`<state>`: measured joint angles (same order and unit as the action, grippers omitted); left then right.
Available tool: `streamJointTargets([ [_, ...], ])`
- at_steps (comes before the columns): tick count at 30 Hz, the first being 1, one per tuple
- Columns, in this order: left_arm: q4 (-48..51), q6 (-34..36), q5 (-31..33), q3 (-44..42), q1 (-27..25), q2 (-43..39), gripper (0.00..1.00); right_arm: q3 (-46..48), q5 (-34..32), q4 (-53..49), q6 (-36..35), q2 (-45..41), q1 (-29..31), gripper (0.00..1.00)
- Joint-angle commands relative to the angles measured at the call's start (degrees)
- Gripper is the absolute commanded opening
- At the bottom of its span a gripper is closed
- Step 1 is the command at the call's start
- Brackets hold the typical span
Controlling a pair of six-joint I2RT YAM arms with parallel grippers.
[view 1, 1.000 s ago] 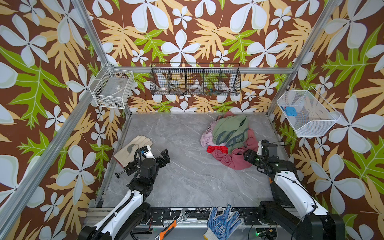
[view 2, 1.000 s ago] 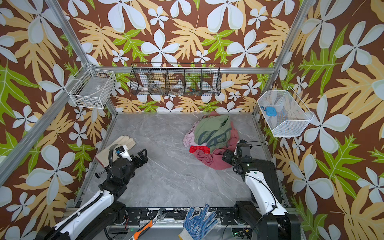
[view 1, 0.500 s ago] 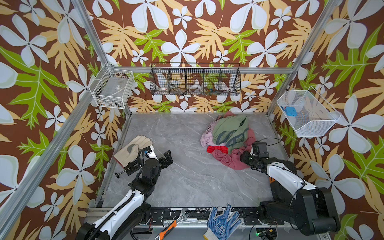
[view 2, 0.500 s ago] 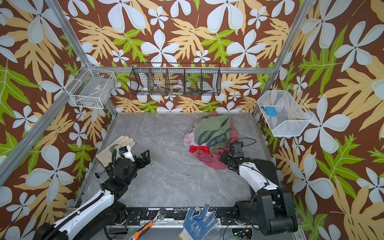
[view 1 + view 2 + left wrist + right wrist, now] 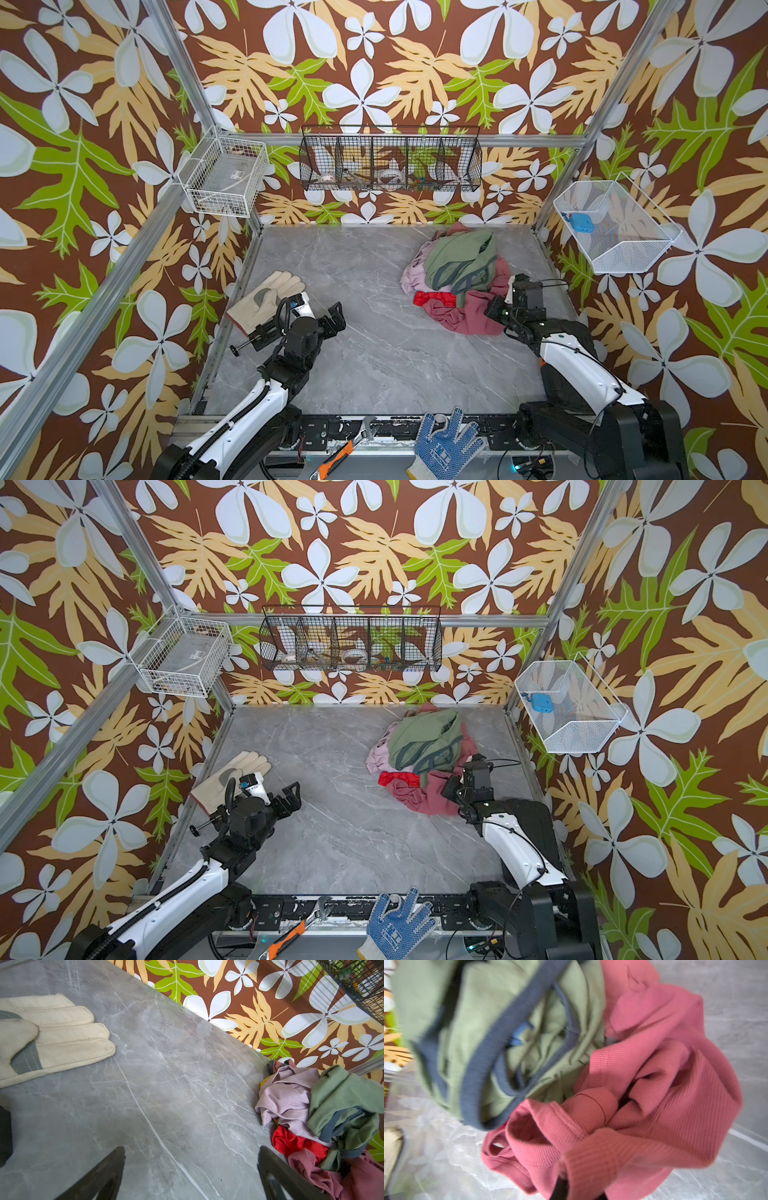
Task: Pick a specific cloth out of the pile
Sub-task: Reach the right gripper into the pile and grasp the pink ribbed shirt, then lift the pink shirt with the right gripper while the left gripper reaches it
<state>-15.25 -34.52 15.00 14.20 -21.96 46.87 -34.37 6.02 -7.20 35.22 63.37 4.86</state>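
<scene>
At the near right edge of the pile [image 5: 457,286], the right tool [image 5: 496,309] is closed tight and seems to pinch a fold of the dusty rose cloth [image 5: 469,320]. The grasp looks made, but the cloth is not yet pulled free and lies partly under the green cloth [image 5: 461,257]. The left tool [image 5: 334,322] hangs wide open and empty above the tabletop [image 5: 374,365].

Ribbed matte knit cloth [image 5: 654,1084] — smooth, faintly glossy marble-look table [image 5: 374,353] — coarse canvas glove [image 5: 286,284]
</scene>
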Motion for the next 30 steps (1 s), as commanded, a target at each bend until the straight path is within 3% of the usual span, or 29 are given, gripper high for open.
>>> streamJointTargets([
  [1,-0.7,0.1,0.7,0.7,-0.3,0.6,1.00,0.4,1.1,1.9,-1.2,-2.1,0.0,0.00],
  [7,-0.8,0.2,0.6,1.3,-0.8,1.4,1.00,-1.0,2.3,2.0,-1.6,-4.8,0.0,0.00],
  [21,-1.4,1.3,-0.5,3.5,-3.7,4.1,1.00,-13.9,5.0,1.7,-2.9,-7.7,2.7,0.00],
  [26,-4.5,3.5,-6.4,5.3,-5.2,6.9,1.00,-16.9,5.9,3.4,-2.8,-8.2,4.8,0.00],
  [30,-9.8,5.9,-15.8,7.6,-7.0,9.9,1.00,-17.6,7.6,6.0,-1.8,-8.0,6.6,0.00],
])
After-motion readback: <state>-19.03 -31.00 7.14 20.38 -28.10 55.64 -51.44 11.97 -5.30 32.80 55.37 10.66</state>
